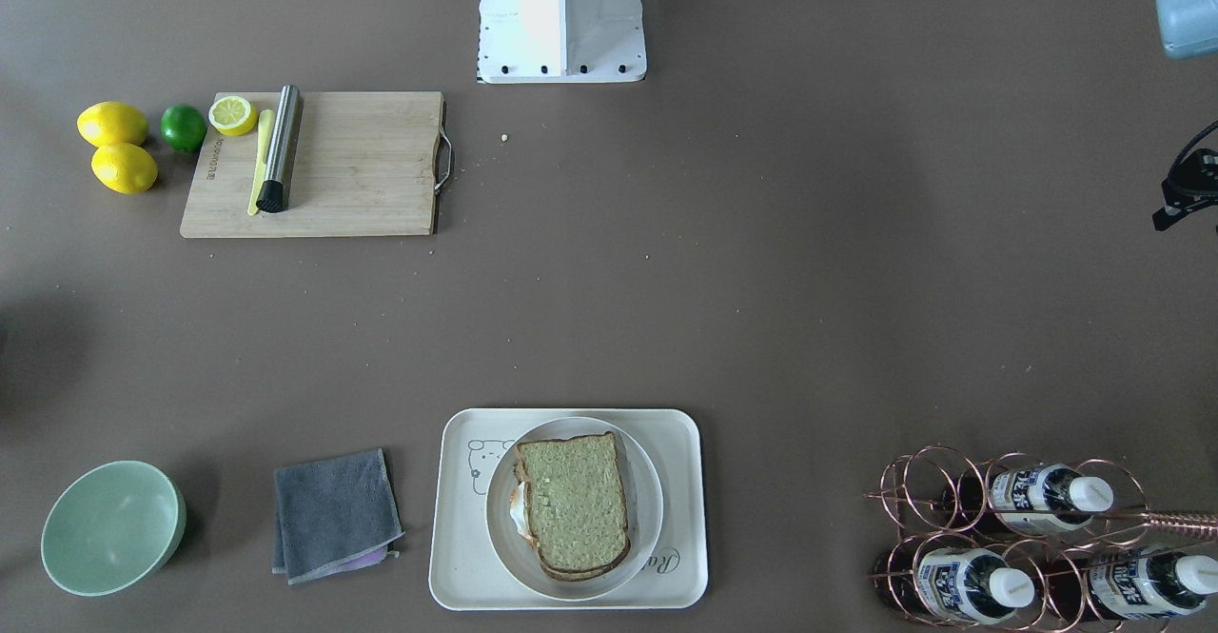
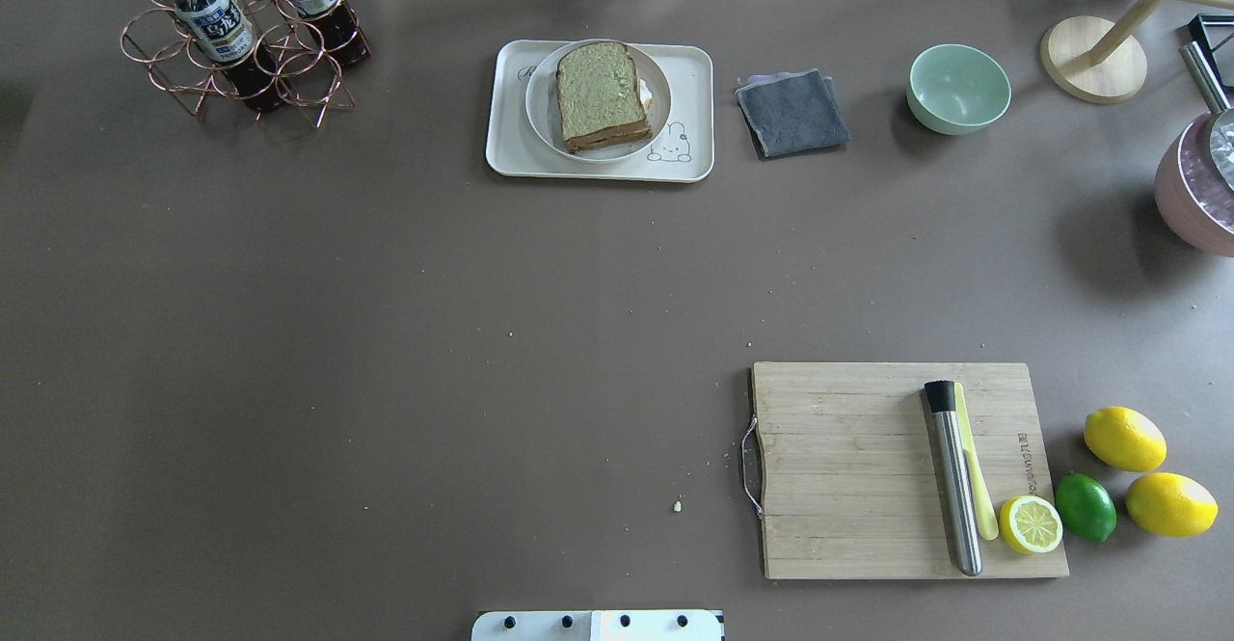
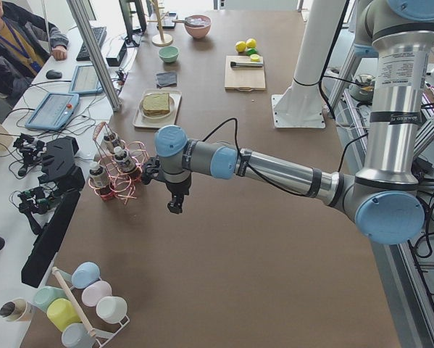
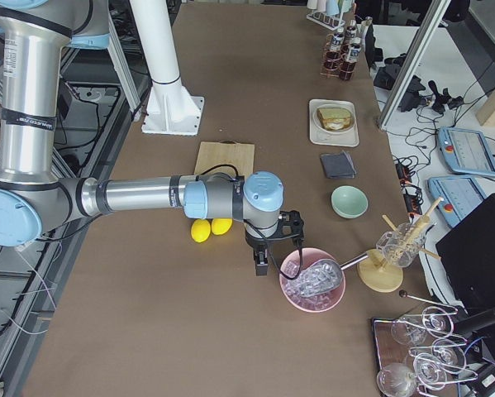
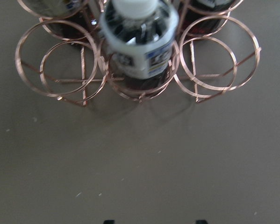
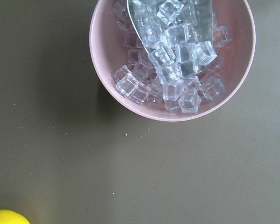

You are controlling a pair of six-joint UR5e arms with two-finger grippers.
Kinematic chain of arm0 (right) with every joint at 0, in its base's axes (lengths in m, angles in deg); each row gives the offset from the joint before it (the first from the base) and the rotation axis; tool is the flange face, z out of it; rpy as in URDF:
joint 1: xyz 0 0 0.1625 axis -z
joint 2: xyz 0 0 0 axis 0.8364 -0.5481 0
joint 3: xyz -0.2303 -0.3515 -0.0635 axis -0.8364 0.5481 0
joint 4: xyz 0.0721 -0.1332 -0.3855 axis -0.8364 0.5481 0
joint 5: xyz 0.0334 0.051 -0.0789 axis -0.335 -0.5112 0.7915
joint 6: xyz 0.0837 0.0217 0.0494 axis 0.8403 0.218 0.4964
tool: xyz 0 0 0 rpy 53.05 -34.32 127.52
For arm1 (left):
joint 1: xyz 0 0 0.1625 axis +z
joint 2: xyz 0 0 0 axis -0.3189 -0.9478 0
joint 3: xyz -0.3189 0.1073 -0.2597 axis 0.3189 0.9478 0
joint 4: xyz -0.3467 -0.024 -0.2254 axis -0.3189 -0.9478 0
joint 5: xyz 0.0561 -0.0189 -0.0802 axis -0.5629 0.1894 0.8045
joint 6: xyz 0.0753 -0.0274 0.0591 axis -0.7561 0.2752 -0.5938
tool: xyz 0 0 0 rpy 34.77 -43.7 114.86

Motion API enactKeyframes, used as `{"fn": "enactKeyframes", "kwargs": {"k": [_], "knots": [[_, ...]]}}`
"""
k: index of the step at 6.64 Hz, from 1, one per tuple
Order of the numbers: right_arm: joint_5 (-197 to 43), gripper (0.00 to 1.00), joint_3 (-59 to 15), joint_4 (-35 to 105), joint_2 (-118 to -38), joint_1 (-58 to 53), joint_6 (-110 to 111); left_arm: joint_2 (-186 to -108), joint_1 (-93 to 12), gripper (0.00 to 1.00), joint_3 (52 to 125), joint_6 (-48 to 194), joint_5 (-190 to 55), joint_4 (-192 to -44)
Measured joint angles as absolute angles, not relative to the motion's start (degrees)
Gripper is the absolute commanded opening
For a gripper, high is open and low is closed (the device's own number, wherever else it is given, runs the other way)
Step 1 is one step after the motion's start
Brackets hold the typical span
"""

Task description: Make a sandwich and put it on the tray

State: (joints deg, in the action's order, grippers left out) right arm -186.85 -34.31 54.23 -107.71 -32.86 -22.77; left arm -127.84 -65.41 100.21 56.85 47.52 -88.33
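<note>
Resting on a round white plate (image 1: 649, 481), the sandwich (image 1: 574, 504) is assembled: two slices of speckled bread stacked crust to crust, with the white edge of the fried egg (image 1: 519, 517) showing between them on one side. The plate stands inside the tray (image 1: 687, 557), at the far edge of the bench (image 2: 386, 333) from the robot. Judged from this, the task looks complete or very nearly so.

Left pincer (image 3: 174, 206): hangs well above bare bench just beside the copper bottle rack (image 3: 119, 170), well apart from the tray. Its two tips at the bottom edge of the wrist view stand apart with nothing between them, so it is released.

Right pincer (image 4: 261, 266): hangs next to the pink bowl (image 4: 311, 281) of ice cubes, also well apart from the tray. It appears only in the side view, so I cannot tell whether it is released or clenched.

Handling assessment: the sandwich is likely light and soft. The bread would crush under a hard squeeze, and the top slice could slide on the egg, which looks smooth. If it must be shifted, the safer hold is probably across two opposite crust edges, catching both slices together with gentle pressure. Better still, take the plate by its rim, or the tray by its raised edge, and keep it level
</note>
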Motion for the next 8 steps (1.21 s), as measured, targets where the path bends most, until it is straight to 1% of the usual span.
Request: {"fn": "enactKeyframes", "kwargs": {"k": [1,3,5,8], "knots": [[-186.1,1.0,-34.13,55.82,-107.77,-33.69,-24.33,-125.63,-67.56,0.96,100.47,54.36,48.74,-88.11],[-185.05,1.0,-33.03,56.63,-107.78,-34.97,-26.9,-122.23,-70.44,0.97,103.33,52.58,52.67,-86.87],[-184.83,1.0,-32.94,56.82,-107.91,-37.6,-28.31,-119.48,-71.21,0.97,105.77,47.28,52.74,-83.17],[-185.14,1.0,-33.14,57.0,-108.29,-39.41,-28.35,-118.31,-71.29,0.97,106.1,45.41,50.23,-80.39]]}}
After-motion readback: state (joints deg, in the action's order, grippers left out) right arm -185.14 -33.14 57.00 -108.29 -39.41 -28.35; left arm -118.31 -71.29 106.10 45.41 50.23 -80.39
